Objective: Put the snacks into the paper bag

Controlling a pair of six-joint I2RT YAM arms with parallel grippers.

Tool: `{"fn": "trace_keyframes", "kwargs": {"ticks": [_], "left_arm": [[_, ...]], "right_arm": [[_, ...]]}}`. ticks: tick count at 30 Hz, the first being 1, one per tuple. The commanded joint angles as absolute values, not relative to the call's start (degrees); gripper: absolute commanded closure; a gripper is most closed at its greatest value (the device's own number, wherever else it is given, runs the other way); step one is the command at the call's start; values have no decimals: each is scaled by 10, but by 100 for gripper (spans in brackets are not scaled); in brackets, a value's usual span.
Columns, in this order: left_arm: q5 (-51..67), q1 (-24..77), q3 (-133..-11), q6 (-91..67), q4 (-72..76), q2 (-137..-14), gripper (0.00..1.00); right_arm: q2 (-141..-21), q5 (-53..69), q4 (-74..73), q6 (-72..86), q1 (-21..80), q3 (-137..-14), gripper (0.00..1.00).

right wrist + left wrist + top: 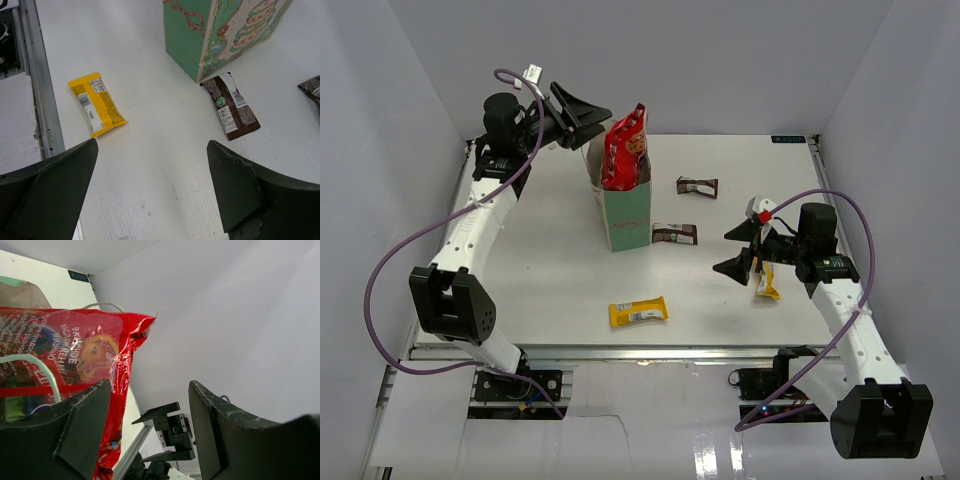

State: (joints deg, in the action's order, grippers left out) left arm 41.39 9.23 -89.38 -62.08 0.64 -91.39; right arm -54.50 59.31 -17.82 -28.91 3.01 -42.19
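The mint-green paper bag [628, 218] stands upright at mid-table. A red-orange packet [625, 148] sticks up out of its top and fills the left of the left wrist view [75, 352], beside a thin bag handle [35, 365]. My left gripper [600, 122] is open and empty, just left of the packet's top [150, 425]. My right gripper [728, 252] is open and empty above the table [152, 190]. One yellow bar [638, 313] [96, 104] lies near the front. Another yellow bar [766, 282] lies under the right arm. Two brown bars [675, 234] [697, 185] lie right of the bag.
The nearer brown bar [230, 105] lies by the bag's corner [200, 45], and the other brown bar shows at the right edge [312, 87]. White walls enclose the table on three sides. A metal rail [620, 352] runs along the front edge.
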Motion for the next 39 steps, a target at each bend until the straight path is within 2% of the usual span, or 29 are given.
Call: {"fn": "trace_keyframes", "kwargs": {"ticks": [1, 10, 15, 17, 22, 25, 27, 30, 32, 38, 39], "left_arm": [[414, 91, -939, -617, 57, -863, 25], [380, 92, -1017, -559, 8, -857, 17], [372, 92, -1006, -471, -41, -804, 17], [355, 91, -950, -429, -66, -764, 17], [295, 91, -762, -315, -111, -572, 13], [272, 92, -654, -261, -153, -464, 13], [264, 92, -590, -239, -195, -417, 13], [271, 92, -542, -203, -242, -346, 13], [279, 96, -515, -172, -267, -315, 13], [318, 109, -461, -107, -286, -267, 12], [316, 112, -453, -103, -281, -252, 10]], "right_arm": [[-548, 600, -159, -286, 28, -419, 5], [-552, 585, -152, -271, 26, -418, 5], [-559, 512, -130, -235, 25, -417, 3], [-571, 483, -132, -243, 25, -417, 3], [-627, 429, -164, -310, 61, -445, 5], [-656, 412, -189, -404, 97, -459, 7], [-672, 406, -201, -524, 124, -466, 10], [-708, 403, -172, -653, 155, -466, 10], [-756, 390, -136, -665, 169, -475, 10], [-948, 363, -120, -606, 196, -626, 10], [-966, 356, -120, -603, 202, -648, 10]]}}
